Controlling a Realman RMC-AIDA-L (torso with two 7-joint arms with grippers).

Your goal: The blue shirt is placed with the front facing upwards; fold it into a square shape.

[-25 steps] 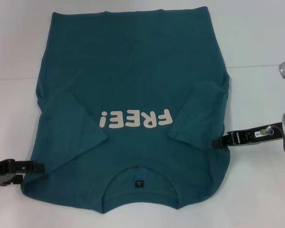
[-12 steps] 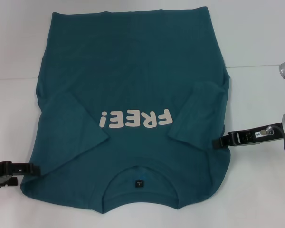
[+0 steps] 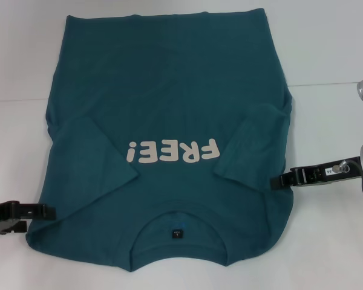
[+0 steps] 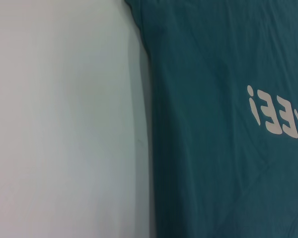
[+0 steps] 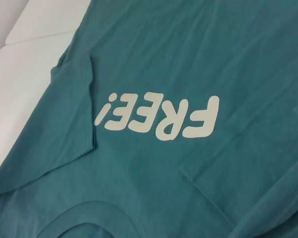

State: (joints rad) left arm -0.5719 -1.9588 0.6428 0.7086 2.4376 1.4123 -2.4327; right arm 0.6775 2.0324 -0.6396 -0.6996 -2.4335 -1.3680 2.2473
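Head view shows the blue shirt (image 3: 163, 139) flat on the white table (image 3: 333, 54), front up, collar nearest the robot, both sleeves folded inward over the chest beside the "FREE!" lettering (image 3: 172, 152). The left tool (image 3: 48, 211) touches the shirt's left shoulder edge, the right tool (image 3: 277, 180) its right edge, probably placed to pinch both sides for a fold. Whether either tool is wide or narrow, I cannot tell. Since half a second ago, the left tool has edged slightly inward; the right looks unmoved.

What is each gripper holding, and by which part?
Cannot be told: the left gripper and right gripper sit at opposite side edges of the blue shirt, near its shoulders.
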